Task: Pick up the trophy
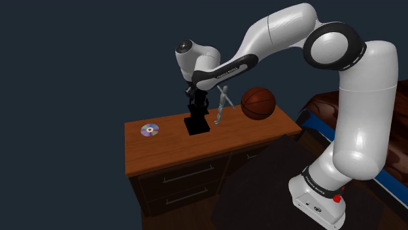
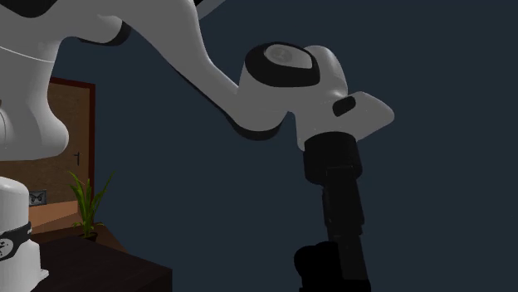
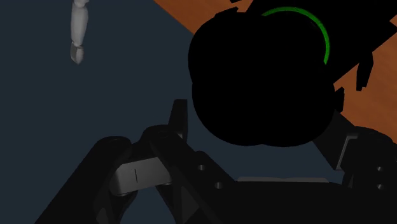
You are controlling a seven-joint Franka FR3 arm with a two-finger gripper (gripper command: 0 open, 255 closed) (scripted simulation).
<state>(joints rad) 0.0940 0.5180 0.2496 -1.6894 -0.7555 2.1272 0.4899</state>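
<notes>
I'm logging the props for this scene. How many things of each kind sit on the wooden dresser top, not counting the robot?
disc: 1
black trophy: 1
grey jointed figure: 1
basketball: 1
Total: 4

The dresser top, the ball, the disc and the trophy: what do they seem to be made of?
The dresser top looks like wood: reddish-brown, fairly matte. The ball is dark orange with dark seams like a basketball, probably rubber or leather. The disc has a rainbow sheen, likely shiny plastic like a CD. The trophy is flat black with a thin green arc on it; its material cannot be told.
</notes>
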